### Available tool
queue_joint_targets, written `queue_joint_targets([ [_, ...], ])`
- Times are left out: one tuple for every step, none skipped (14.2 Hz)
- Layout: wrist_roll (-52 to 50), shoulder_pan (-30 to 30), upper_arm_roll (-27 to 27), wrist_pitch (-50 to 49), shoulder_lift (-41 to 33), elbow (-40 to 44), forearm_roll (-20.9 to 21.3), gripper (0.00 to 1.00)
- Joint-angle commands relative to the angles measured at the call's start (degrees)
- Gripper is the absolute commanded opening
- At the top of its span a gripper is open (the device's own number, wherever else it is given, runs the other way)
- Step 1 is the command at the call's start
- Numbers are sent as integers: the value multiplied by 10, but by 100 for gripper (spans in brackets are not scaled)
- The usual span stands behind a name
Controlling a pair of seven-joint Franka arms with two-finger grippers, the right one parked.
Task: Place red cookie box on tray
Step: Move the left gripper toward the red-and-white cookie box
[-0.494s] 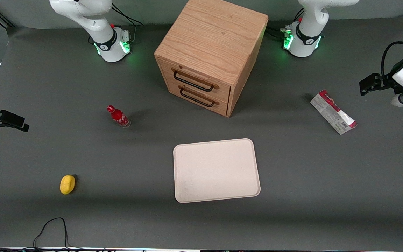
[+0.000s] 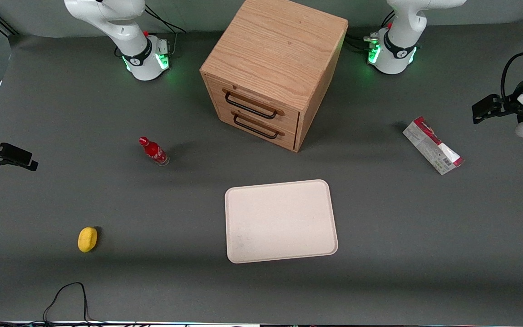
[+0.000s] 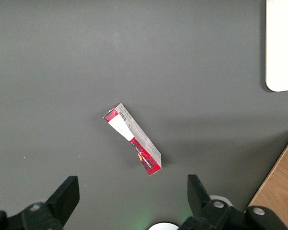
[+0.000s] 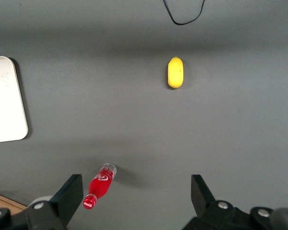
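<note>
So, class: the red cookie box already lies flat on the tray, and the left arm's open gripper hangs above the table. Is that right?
Not quite. The red cookie box lies flat on the grey table, well apart from the tray, toward the working arm's end, as the front view shows. The rest holds: the gripper hangs open above the table.

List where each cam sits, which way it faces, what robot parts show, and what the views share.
Front: high, facing the arms across the table; both bases, gripper toward the working arm's end.
Left wrist: on the working arm, looking down at red cookie box; open gripper above it.
Right wrist: on the parked arm, looking down at red bottle and yellow object; its fingers show.
Shared: tray in all three.
</note>
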Motion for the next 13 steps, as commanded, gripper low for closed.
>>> queue_joint_targets([
  [9, -4, 4, -19, 10, 20, -5, 100],
  [6, -4, 4, -19, 9, 20, -5, 100],
  [6, -4, 4, -19, 9, 21, -5, 100],
  [6, -4, 4, -18, 10, 24, -5, 100],
  [4, -6, 4, -18, 11, 23, -6, 100],
  [-10, -8, 3, -18, 11, 24, -13, 100],
  [-56, -9, 2, -18, 11, 25, -32, 100],
  [-112, -12, 1, -19, 11, 32, -43, 100],
  [-158, -15, 0, -20, 15, 41, -44, 100],
  [-194, -15, -1, -26, 20, 52, -45, 100],
  [-216, -13, 0, -33, 28, 61, -47, 100],
  [-231, -9, 1, -36, 31, 64, -47, 100],
  [-244, -3, 3, -39, 31, 63, -47, 100],
])
